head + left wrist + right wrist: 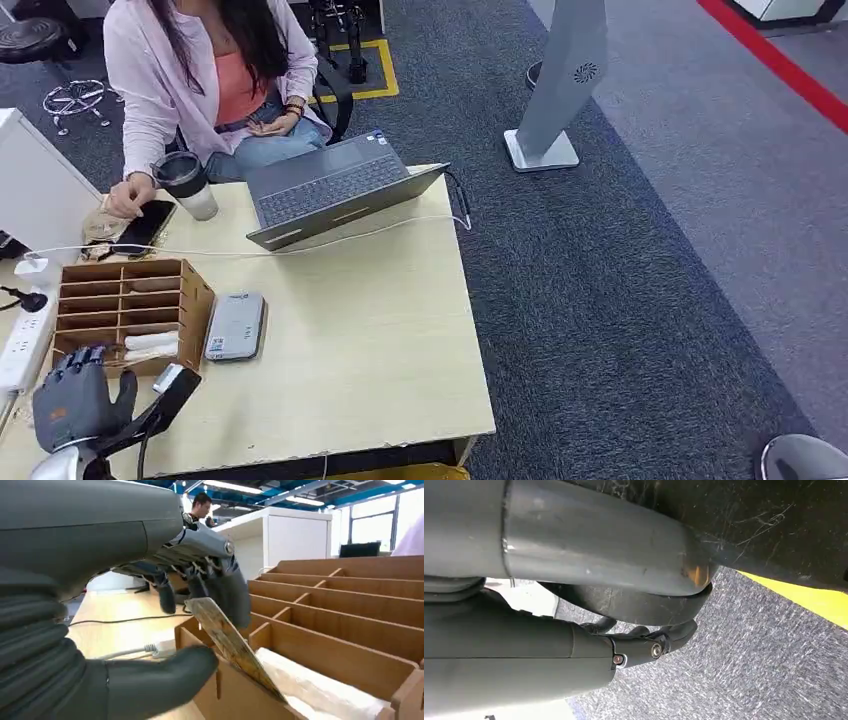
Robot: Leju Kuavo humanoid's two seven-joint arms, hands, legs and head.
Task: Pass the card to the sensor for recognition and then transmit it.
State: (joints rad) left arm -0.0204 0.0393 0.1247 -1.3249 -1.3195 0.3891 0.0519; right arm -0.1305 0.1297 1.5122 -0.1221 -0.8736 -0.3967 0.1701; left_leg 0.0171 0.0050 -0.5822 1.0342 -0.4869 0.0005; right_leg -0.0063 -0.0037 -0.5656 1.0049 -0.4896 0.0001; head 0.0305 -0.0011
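We see our left hand (150, 630) open around a thin, worn card (230, 642) in the slotted wooden organizer (350, 625) on the pale desk (360, 340); we cannot tell our right hand's (649, 647) state.

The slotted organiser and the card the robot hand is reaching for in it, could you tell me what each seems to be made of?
Slotted organiser: looks like thin brown fibreboard or plywood with a matt, unpainted finish; flat panels interlock at notches with raw cut edges.

Card: probably plastic or laminated paper; it is thin, stiff and straight-edged, with a slightly glossy, mottled printed face. The left robot hand is open around it, and the material can't be confirmed.
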